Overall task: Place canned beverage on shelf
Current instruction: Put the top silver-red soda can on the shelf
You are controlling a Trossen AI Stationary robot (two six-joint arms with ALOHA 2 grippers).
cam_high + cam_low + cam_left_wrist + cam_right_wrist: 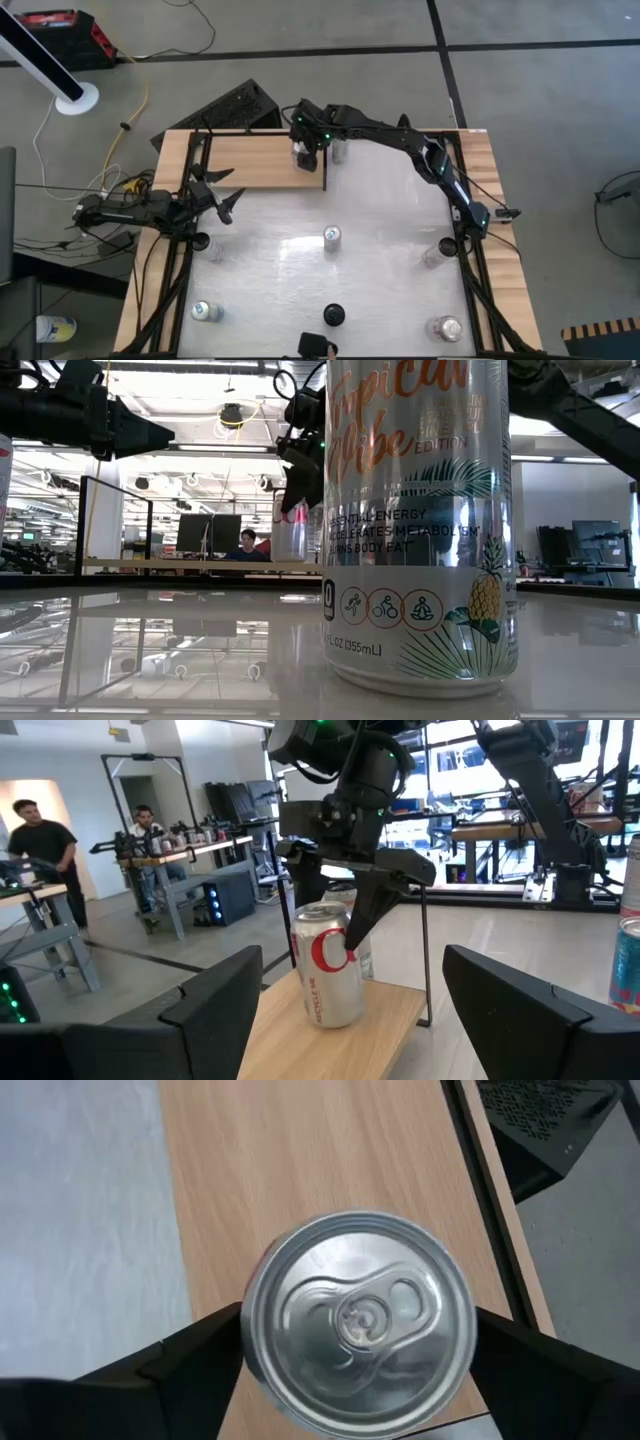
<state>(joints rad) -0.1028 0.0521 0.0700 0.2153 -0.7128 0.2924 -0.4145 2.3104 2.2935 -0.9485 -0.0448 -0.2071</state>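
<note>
The shelf (pixel 255 163) lies at the far left of the white table (pixel 300 280), a light-brown board with thin black bars along its edges; a red-and-white can (pixel 327 965) stands upright on it, near the board's right end. The right gripper (pixel 306 150) hangs directly over that can, pointing down at a slant; its two dark fingers (pixel 190 1355) stand one on each side of the silver lid (pixel 358 1320), spread slightly wider than the can; in the left wrist view one finger lies close along the can's side, and whether it touches the metal cannot be told; the jaws look parted rather than clamped, so the can appears to rest on the board by its own weight.

The left gripper (pixel 222 196) waits at the left side of the table, just nearer than the shelf; its fingers are spread wide with nothing between them.

Other cans stand about the table: a silver one (pixel 340 148) just right of the shelf, one (pixel 332 237) near the middle, one (pixel 206 311) at the near left, one (pixel 446 328) at the near right; a tall can with a pineapple print (pixel 420 520) stands close before the low camera. People (pixel 40 845) show in the room beyond.
</note>
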